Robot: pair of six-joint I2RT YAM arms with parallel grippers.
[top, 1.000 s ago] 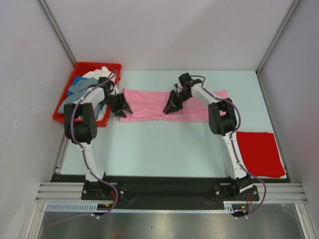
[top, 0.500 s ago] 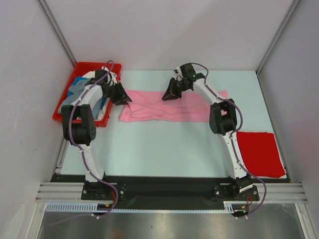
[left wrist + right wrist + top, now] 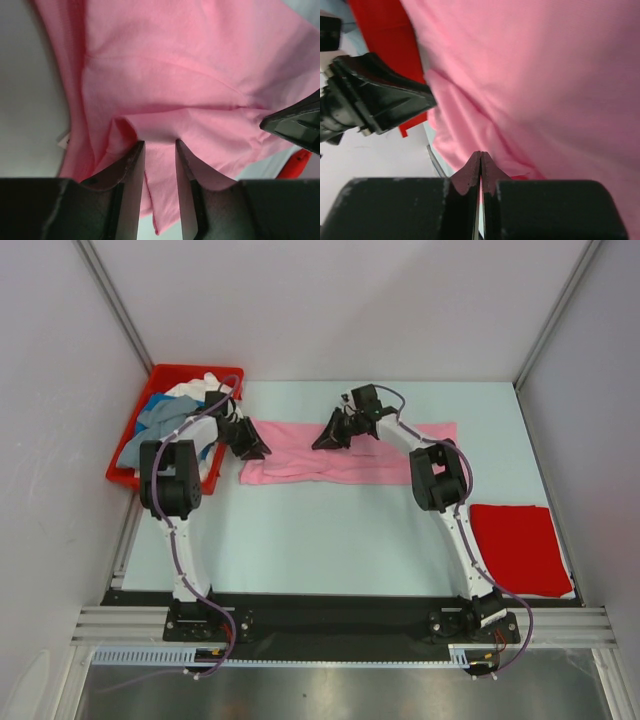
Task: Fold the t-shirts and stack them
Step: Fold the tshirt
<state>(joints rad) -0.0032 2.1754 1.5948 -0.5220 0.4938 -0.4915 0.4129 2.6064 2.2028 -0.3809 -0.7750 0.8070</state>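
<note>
Lying centre, pink t-shirt (image 3: 340,465), red bin (image 3: 122,478) left, red t-shirt (image 3: 520,548) right

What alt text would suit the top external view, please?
A light pink cloth t-shirt lies across the table; the left gripper is open at its left end, the right gripper shut on it mid-way. A folded red t-shirt lies right, a red plastic bin of clothes left.
</note>
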